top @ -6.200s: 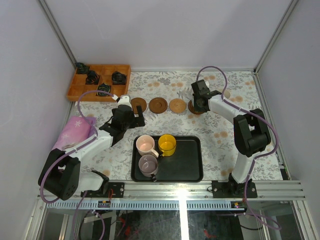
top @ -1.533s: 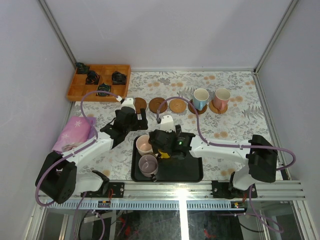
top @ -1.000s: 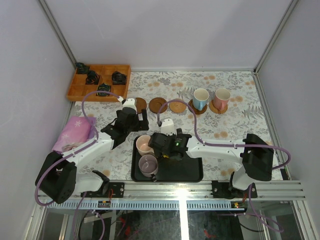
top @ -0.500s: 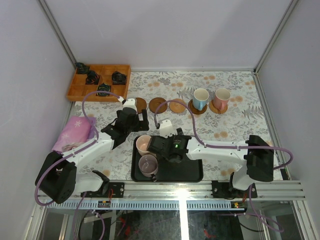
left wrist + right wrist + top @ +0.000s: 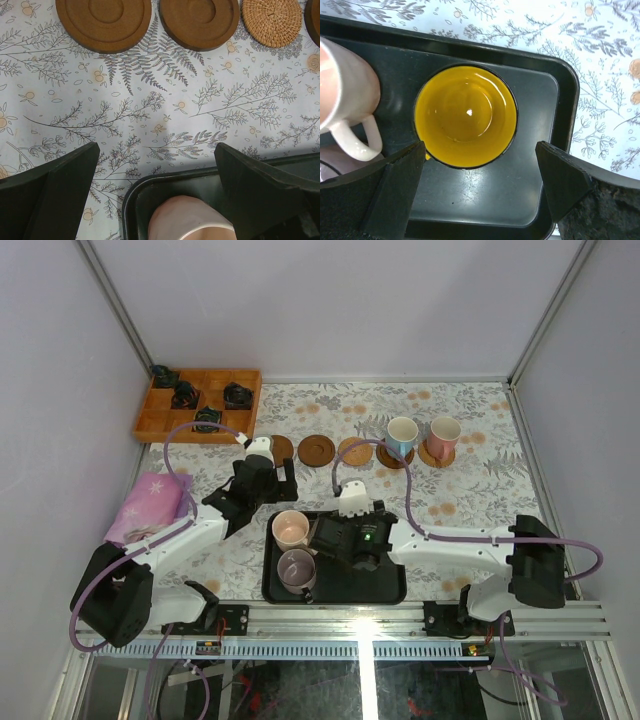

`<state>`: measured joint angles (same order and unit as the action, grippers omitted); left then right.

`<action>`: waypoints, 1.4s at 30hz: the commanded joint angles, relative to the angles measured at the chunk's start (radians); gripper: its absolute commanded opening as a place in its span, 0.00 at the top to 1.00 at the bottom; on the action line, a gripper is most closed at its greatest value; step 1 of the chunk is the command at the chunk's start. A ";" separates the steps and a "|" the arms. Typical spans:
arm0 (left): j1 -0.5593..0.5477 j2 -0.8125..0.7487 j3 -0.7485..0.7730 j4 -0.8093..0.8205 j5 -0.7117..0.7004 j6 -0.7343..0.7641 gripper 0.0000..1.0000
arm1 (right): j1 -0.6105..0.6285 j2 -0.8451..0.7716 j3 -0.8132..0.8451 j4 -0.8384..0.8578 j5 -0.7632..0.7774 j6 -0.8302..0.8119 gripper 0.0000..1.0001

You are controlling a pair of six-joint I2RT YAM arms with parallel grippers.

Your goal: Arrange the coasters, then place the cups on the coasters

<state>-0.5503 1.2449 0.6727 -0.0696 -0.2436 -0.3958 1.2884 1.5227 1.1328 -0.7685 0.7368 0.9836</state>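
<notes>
**Hovering over the tray, jaws wide, nothing grabbed**

Peeking through the right wrist cam: yellow cup (image 5: 465,115) upright in the black tray (image 5: 480,200), right gripper (image 5: 479,145) spread wide either side of it, not clamped on. Can't find that cup from the top cam, buried under the gripper. Only getting the pale pink cup (image 5: 290,529) and mauve cup (image 5: 297,567) whole from up there, at the tray's left end, plus a light blue cup and a pink cup on coasters (image 5: 430,456) beyond its far-right corner. Left wrist cam: left gripper (image 5: 156,147) gaping too, over the tray's far-left corner, facing two wooden coasters (image 5: 103,20) and a woven coaster (image 5: 272,20). Versus half a second back: right wrist nudged rightward over the tray, left arm same spot.
</notes>
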 commanded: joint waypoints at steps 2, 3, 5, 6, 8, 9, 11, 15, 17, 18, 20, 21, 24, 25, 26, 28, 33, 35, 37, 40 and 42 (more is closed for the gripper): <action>-0.015 0.003 0.028 0.004 -0.022 0.000 0.00 | 0.009 -0.101 -0.079 0.114 0.052 0.131 0.01; -0.015 0.004 0.029 0.002 -0.022 0.000 0.00 | 0.010 -0.102 -0.078 0.104 0.053 0.146 0.01; -0.018 0.006 0.029 0.002 -0.019 0.000 0.00 | 0.009 -0.100 -0.079 0.118 0.043 0.141 0.01; -0.020 0.008 0.030 0.002 -0.020 0.001 0.00 | 0.009 -0.099 -0.084 0.135 0.032 0.135 0.01; -0.020 0.011 0.028 0.002 -0.019 -0.002 0.00 | 0.009 -0.105 -0.097 0.179 0.014 0.108 0.01; -0.022 0.012 0.028 0.000 -0.019 -0.003 0.00 | 0.009 -0.112 -0.106 0.200 0.005 0.099 0.01; -0.027 0.011 0.027 -0.003 -0.023 -0.003 0.00 | 0.009 -0.135 -0.132 0.246 -0.002 0.085 0.01; -0.034 0.009 0.028 -0.009 -0.037 0.003 0.00 | 0.008 -0.145 -0.148 0.234 0.022 0.126 0.01; -0.036 0.010 0.029 -0.012 -0.040 0.005 0.00 | 0.008 -0.117 -0.121 0.204 0.034 0.130 0.01; -0.036 0.011 0.030 -0.013 -0.041 0.006 0.00 | 0.008 -0.095 -0.104 0.191 0.040 0.120 0.01; -0.036 0.015 0.033 -0.015 -0.042 0.008 0.00 | 0.008 -0.034 -0.059 0.148 0.048 0.109 0.01; -0.036 0.017 0.034 -0.015 -0.042 0.007 0.00 | 0.008 -0.004 -0.034 0.124 0.054 0.107 0.01; -0.037 0.013 0.034 -0.016 -0.044 0.008 0.00 | 0.009 0.060 0.019 0.066 0.064 0.106 0.01; -0.037 0.013 0.034 -0.016 -0.047 0.010 0.00 | 0.010 0.070 0.029 0.055 0.066 0.105 0.01; -0.037 0.012 0.034 -0.016 -0.049 0.011 0.00 | 0.010 0.077 0.034 0.047 0.070 0.107 0.01; -0.037 0.011 0.034 -0.016 -0.051 0.012 0.00 | 0.009 0.093 0.045 0.008 0.084 0.126 0.01; -0.037 0.022 0.035 -0.009 -0.039 0.006 0.00 | 0.016 0.188 0.124 -0.193 0.155 0.220 0.01; -0.037 0.027 0.036 -0.007 -0.031 0.001 0.00 | 0.027 0.233 0.165 -0.287 0.184 0.271 0.01; -0.037 0.033 0.035 -0.003 -0.025 0.000 0.00 | 0.042 0.269 0.200 -0.362 0.206 0.310 0.01; -0.037 0.034 0.037 -0.001 -0.019 -0.002 0.00 | 0.063 0.296 0.223 -0.426 0.213 0.341 0.01; -0.037 0.035 0.038 -0.002 -0.013 -0.004 0.00 | 0.071 0.289 0.215 -0.428 0.198 0.340 0.01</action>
<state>-0.5819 1.2743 0.6765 -0.0849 -0.2680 -0.3954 1.3342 1.8217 1.3159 -1.0485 0.8669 1.2388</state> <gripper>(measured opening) 0.997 0.992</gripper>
